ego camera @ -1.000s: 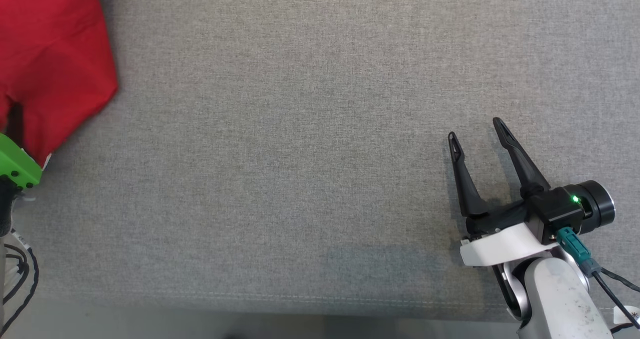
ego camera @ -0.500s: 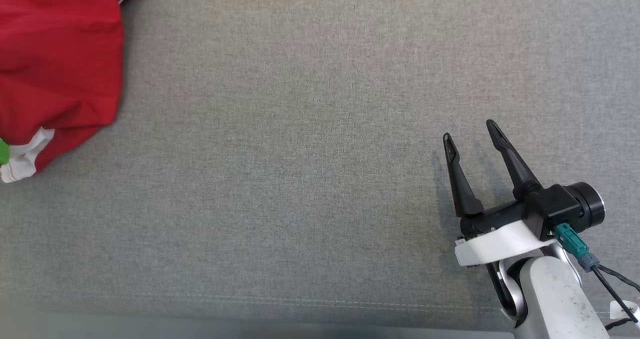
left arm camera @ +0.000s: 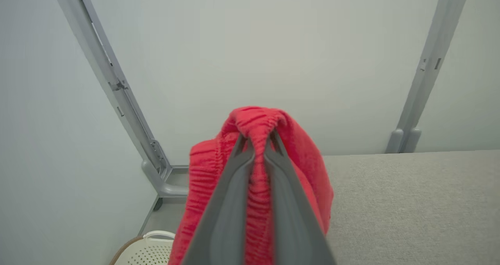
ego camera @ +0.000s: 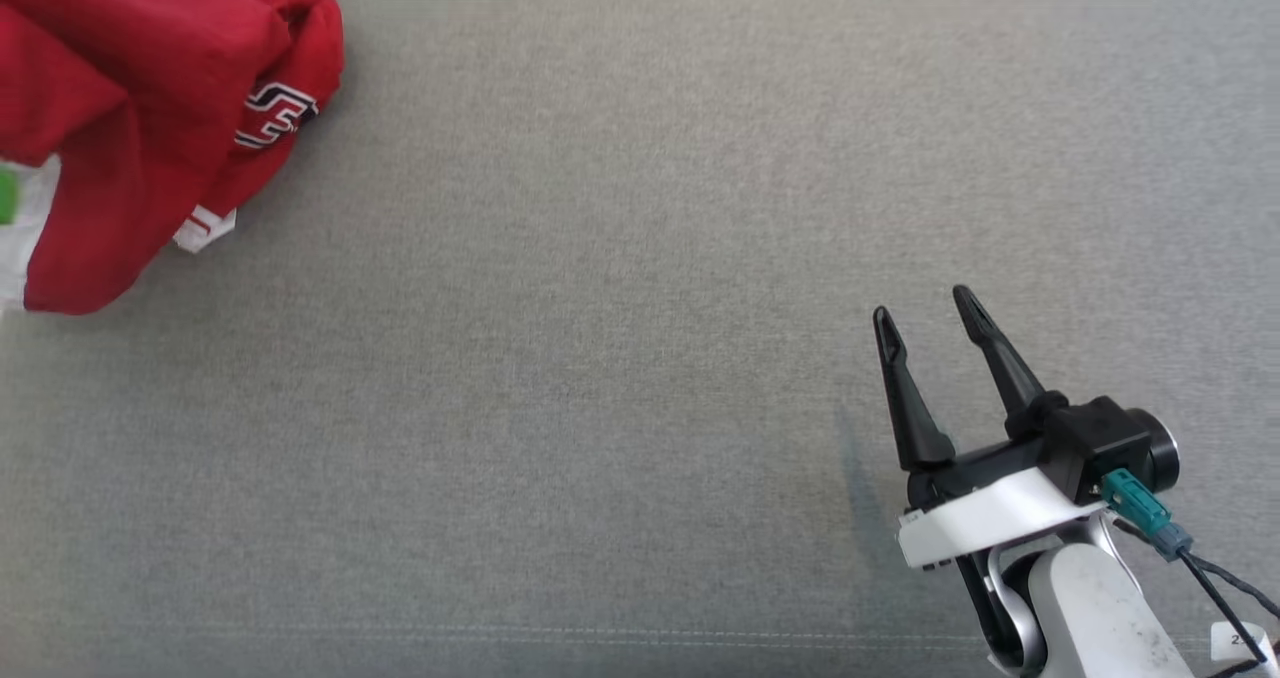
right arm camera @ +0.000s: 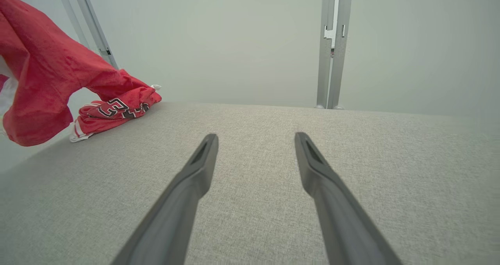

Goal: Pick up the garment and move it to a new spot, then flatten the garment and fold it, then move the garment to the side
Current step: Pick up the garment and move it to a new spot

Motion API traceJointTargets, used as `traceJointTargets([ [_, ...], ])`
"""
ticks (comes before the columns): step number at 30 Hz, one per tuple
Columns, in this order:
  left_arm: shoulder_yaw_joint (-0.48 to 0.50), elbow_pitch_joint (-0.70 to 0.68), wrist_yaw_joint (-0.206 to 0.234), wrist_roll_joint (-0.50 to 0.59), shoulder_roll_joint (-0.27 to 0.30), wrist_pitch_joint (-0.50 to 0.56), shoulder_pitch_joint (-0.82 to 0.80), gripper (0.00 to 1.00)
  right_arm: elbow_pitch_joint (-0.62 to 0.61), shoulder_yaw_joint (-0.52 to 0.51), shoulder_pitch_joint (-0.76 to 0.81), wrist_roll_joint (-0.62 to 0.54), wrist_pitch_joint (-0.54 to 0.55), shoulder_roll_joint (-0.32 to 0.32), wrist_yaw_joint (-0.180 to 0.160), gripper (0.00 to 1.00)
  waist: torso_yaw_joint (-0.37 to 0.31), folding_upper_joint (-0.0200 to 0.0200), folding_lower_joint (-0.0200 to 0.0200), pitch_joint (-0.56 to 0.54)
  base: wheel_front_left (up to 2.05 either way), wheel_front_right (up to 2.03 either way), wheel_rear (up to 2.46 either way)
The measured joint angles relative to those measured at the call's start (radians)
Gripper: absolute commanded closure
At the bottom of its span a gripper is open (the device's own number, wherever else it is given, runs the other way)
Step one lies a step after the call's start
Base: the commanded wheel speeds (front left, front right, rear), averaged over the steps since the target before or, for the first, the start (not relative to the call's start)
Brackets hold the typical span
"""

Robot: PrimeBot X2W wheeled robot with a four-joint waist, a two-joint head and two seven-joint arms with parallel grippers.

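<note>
The garment (ego camera: 130, 108) is red with white trim and a black-and-white print. It hangs bunched at the far left corner of the grey table, its lower end resting on the surface. In the left wrist view my left gripper (left arm camera: 258, 138) is shut on a ribbed red fold of the garment (left arm camera: 254, 120), lifted above the table. From the right wrist view the garment (right arm camera: 50, 85) droops at the left, the printed part lying on the table. My right gripper (ego camera: 925, 308) stands open low over the near right of the table, nothing between its fingers (right arm camera: 203, 167).
The grey fabric table (ego camera: 600, 308) stretches across the head view, its stitched front seam near the bottom. Grey frame posts (right arm camera: 332, 46) stand against the pale wall behind. A white perforated basket (left arm camera: 146, 249) sits on the floor beyond the table's left end.
The left gripper has closed on the garment and lifted it, bunching it up. The head camera has tilted, shifting the whole picture. The right gripper has stayed open.
</note>
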Motion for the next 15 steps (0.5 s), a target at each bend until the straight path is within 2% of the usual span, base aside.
traceJointTargets([
  [6, -0.031, -0.113, 0.023, 0.003, -0.054, 0.048, -0.026, 1.0, 0.004, -0.003, 0.014, 0.013, 0.0, 0.0, 0.0, 0.0, -0.043, 0.0, 0.0, -0.053, 0.0, 0.0, 0.0],
  [12, -0.093, -0.231, 0.06, -0.005, -0.182, 0.089, -0.037, 1.0, 0.011, 0.008, 0.03, 0.028, 0.0, 0.0, 0.0, 0.0, -0.112, 0.0, 0.0, -0.093, 0.0, 0.0, 0.0],
  [15, -0.131, -0.261, 0.079, -0.005, -0.264, 0.095, -0.042, 1.0, 0.013, 0.017, 0.032, 0.034, 0.0, 0.0, 0.0, 0.0, -0.145, 0.0, 0.0, -0.108, 0.0, 0.0, 0.0],
])
